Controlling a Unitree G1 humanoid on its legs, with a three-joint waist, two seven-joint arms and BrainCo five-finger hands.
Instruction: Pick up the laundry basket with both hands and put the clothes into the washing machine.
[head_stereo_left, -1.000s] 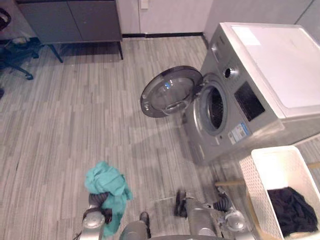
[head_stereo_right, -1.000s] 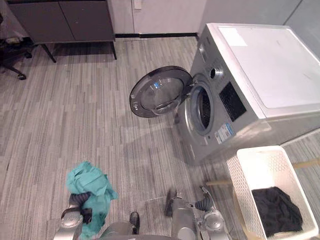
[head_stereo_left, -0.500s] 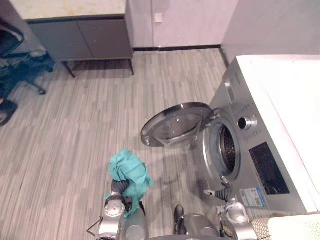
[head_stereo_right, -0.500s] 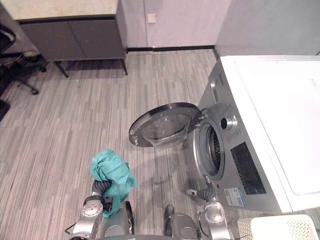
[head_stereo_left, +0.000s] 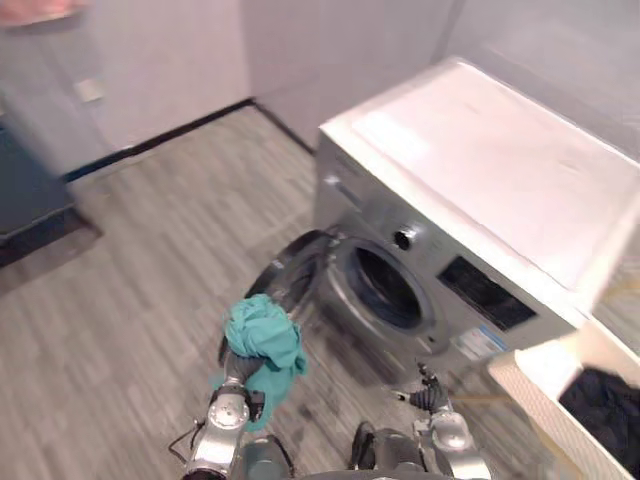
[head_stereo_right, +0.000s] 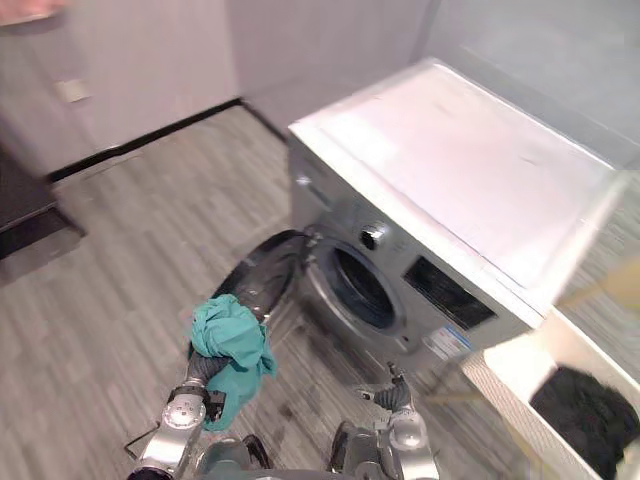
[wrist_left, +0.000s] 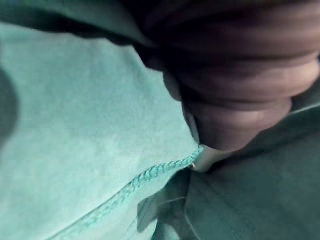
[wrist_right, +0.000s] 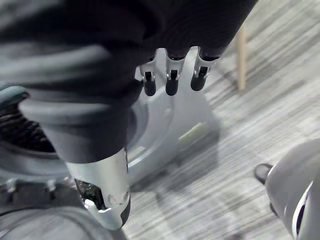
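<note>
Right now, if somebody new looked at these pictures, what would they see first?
Probably the bright teal cloth bunched on the robot's left hand, up above the grey floor. Just beyond it stands the silver washing machine with its round door swung open. At the lower right, a white laundry basket holds a dark garment.

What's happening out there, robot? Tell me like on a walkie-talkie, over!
Left hand carrying teal cloth, bunched over it. Right hand open, empty. Washing machine door open, nothing seen blocking it. Dark clothes in basket, over.
</note>
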